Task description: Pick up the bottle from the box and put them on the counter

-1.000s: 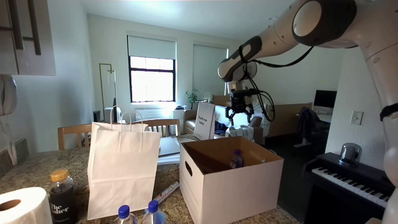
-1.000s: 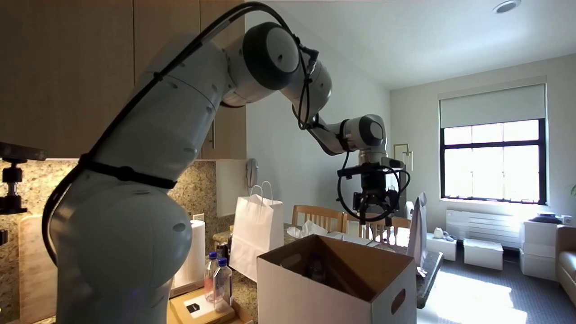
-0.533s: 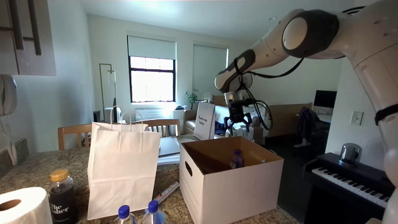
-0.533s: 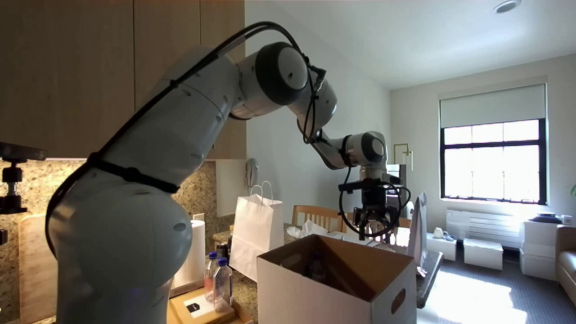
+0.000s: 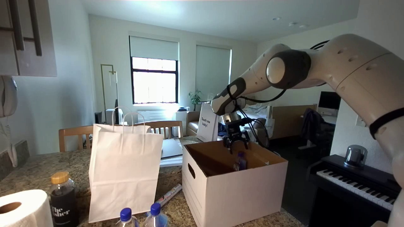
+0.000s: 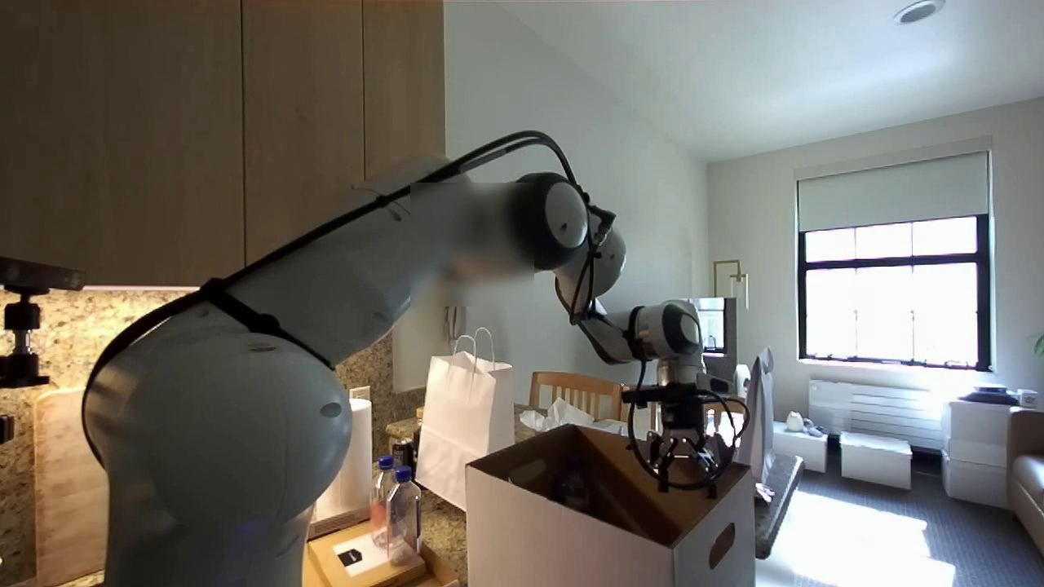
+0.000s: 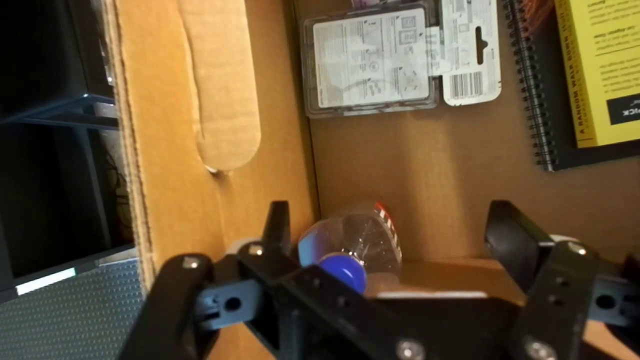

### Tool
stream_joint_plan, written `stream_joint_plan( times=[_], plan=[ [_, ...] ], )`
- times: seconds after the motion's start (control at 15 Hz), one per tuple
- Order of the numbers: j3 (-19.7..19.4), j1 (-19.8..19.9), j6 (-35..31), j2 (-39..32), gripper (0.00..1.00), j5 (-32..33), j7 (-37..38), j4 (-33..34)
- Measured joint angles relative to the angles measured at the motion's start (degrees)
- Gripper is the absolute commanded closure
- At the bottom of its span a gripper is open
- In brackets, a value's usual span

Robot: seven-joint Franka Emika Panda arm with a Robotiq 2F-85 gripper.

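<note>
Inside the box (image 5: 246, 192), near an inner wall with a hand-hole: bottle (image 7: 352, 245), one seen plainly, upright, blue cap uppermost; whether it touches that wall I cannot tell. Dim shape (image 6: 573, 489) in a corner of the same box: one, too dark for me to say if it is the same bottle.

Over the box's mouth: my gripper (image 7: 389, 214), one, jaws wide apart. My wrist view shows the bottle between them, off to one side, its cap partly covered by the gripper itself. Standing in the way: box walls, four, the hand-hole one just beside the bottle.

Also in the box: pack (image 7: 370, 60), one, with barcoded card, lying flat; notebook (image 7: 545, 110), one, black, spiral-bound; book (image 7: 605, 75), one, yellow, lying on the notebook.

Around the box, on the counter (image 5: 28, 171): bag (image 5: 124, 176), one, white, upright; tube (image 5: 169, 194), one, lying between bag and box; jar (image 5: 64, 203), one, dark, orange lid, on the bag's other side; paper roll (image 5: 28, 211), one, near the jar.

More bottles (image 6: 403, 522): two, blue-capped, upright, side by side on a tan tray (image 6: 391, 573).

Farther off: panel (image 5: 207, 123), one, lettered "Touch me baby!"; chairs (image 5: 75, 130), two, wooden; piano (image 5: 355, 189), one.
</note>
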State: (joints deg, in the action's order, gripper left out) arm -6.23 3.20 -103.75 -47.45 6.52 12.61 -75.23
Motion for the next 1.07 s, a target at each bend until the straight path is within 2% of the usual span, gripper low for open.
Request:
stream_joint_plan(
  times=[0.4,0.8,1.07],
  plan=[
    [-0.92,-0.54,-0.04,-6.44,0.00,1.08,0.00,7.70],
    [-1.19,-0.35,-4.92,-7.18,0.00,1.09,-1.92,8.12],
    [-1.23,-0.34,-5.53,-7.24,0.00,1.08,-2.11,8.10]
  ],
)
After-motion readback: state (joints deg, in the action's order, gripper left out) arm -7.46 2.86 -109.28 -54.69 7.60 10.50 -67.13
